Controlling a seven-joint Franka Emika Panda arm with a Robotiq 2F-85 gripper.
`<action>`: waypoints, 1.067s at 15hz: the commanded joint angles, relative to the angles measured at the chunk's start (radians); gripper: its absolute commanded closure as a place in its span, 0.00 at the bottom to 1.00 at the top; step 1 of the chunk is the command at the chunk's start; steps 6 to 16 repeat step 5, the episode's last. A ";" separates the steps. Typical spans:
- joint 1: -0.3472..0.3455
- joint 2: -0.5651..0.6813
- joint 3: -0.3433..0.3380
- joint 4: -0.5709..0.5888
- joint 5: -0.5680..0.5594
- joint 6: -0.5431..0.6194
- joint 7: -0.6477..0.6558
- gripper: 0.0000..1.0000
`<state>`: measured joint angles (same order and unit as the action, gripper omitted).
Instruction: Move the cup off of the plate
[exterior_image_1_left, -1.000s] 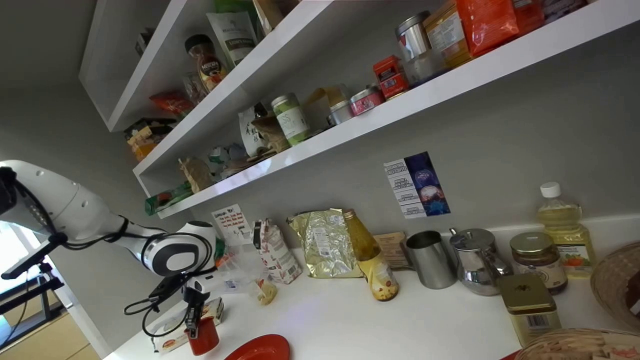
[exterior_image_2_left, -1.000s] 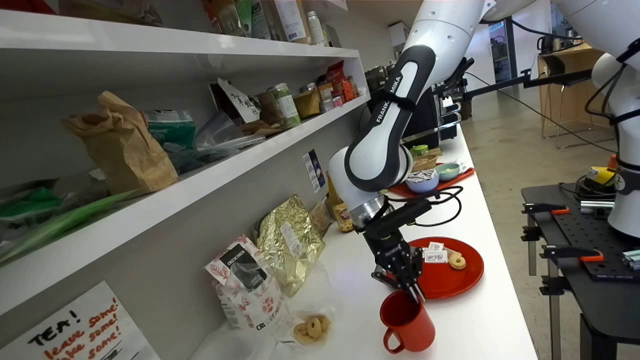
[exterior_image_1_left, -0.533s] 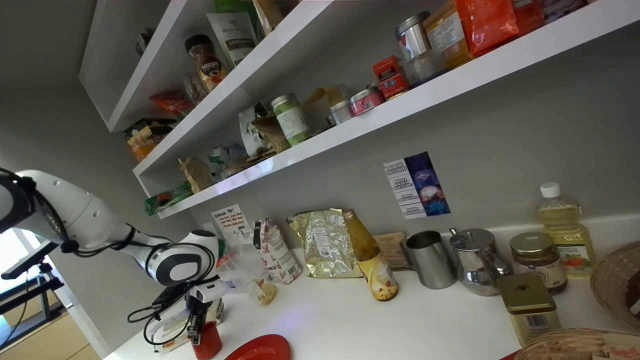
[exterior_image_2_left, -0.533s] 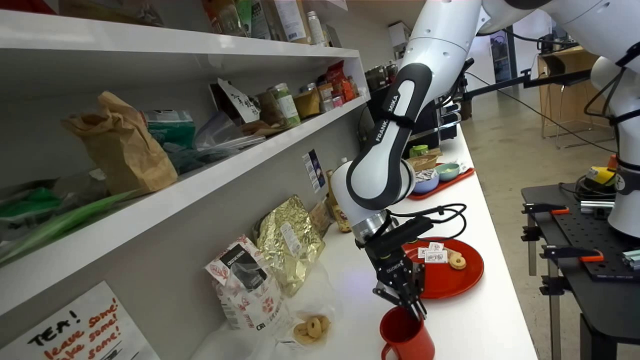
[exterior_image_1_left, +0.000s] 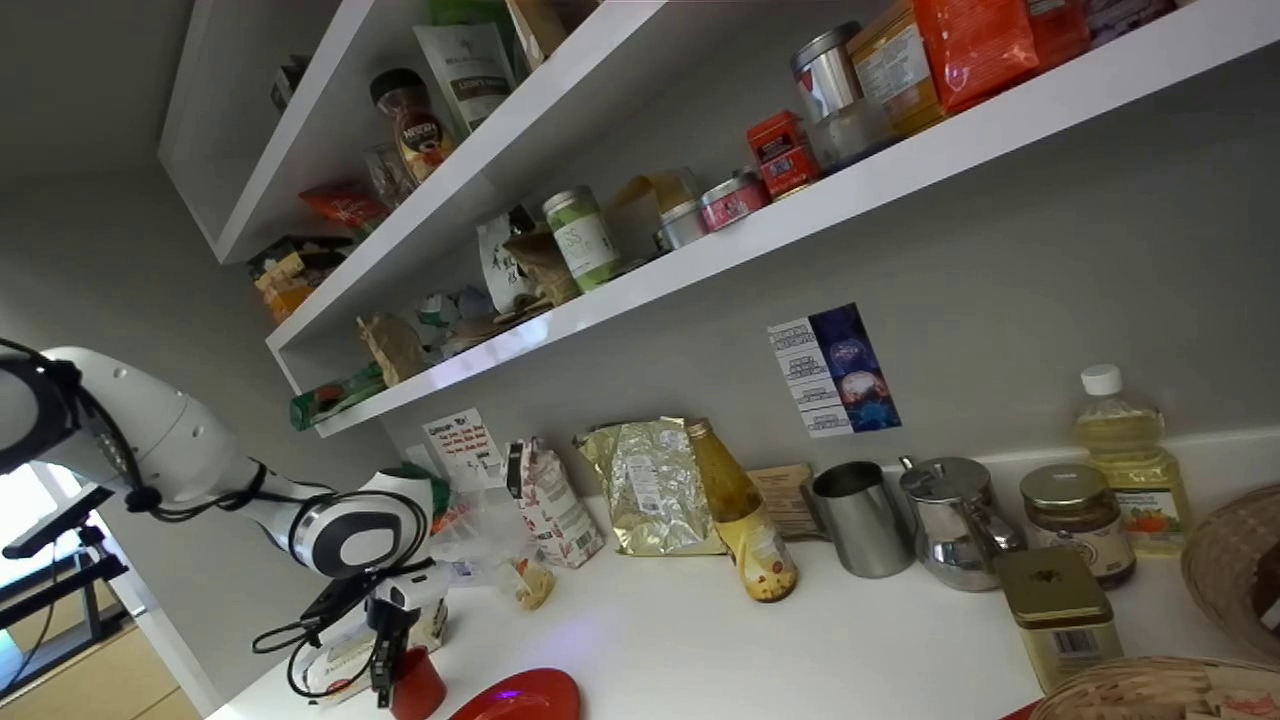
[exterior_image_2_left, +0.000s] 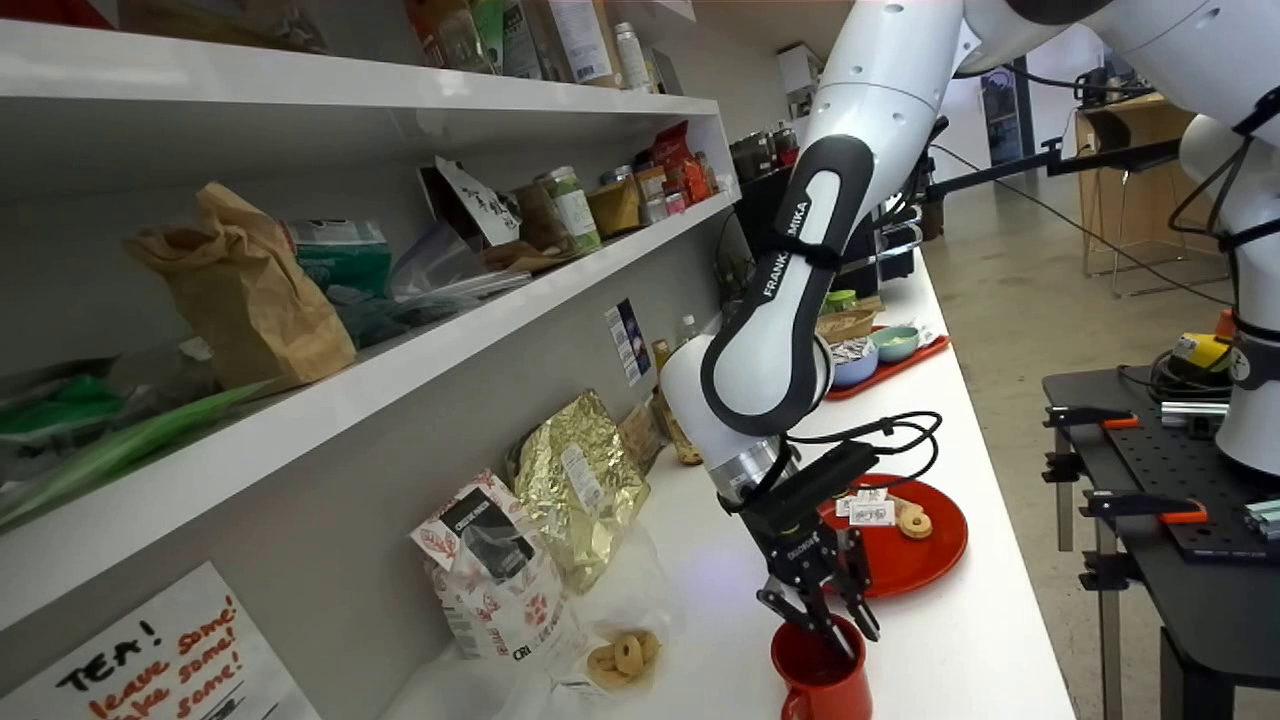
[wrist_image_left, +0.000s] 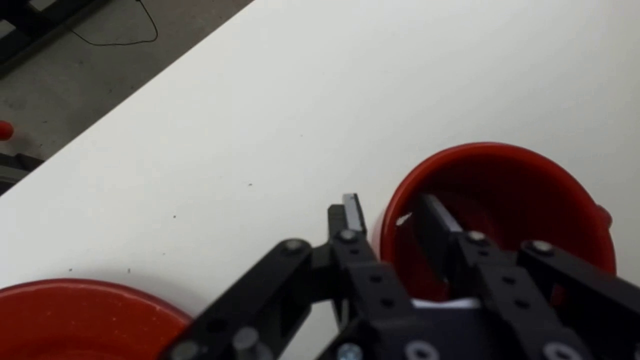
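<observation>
The small red cup (exterior_image_2_left: 838, 690) stands on the white counter beside the red plate (exterior_image_2_left: 910, 565), apart from it. The cup also shows in an exterior view (exterior_image_1_left: 418, 686), partly behind the fingers, and in the wrist view (wrist_image_left: 540, 200). The plate is at the wrist view's lower left (wrist_image_left: 85, 320) and at an exterior view's bottom edge (exterior_image_1_left: 530, 695). My gripper (wrist_image_left: 390, 200) is open around the cup's rim, one finger inside and one outside, with gaps to the wall. It points down at the cup in both exterior views (exterior_image_2_left: 862, 642) (exterior_image_1_left: 384, 690).
Small packets and a ring cookie (exterior_image_2_left: 914, 522) lie on the plate. A bag of rings (exterior_image_2_left: 625, 656), a flour bag (exterior_image_2_left: 500, 570) and a gold foil bag (exterior_image_2_left: 578, 480) stand along the wall. A shelf (exterior_image_2_left: 450, 310) overhangs. The counter edge (wrist_image_left: 125, 100) drops to the floor.
The cup has moved down onto the counter and slightly away from the plate. The gripper was closed on its rim earlier; now its fingers have spread apart.
</observation>
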<state>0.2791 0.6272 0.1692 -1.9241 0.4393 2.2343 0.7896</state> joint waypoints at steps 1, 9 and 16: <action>-0.005 -0.018 -0.001 -0.007 0.001 -0.016 -0.009 0.36; 0.001 0.000 -0.003 0.001 0.001 -0.002 -0.001 0.31; 0.001 0.000 -0.003 0.001 0.001 -0.002 -0.001 0.31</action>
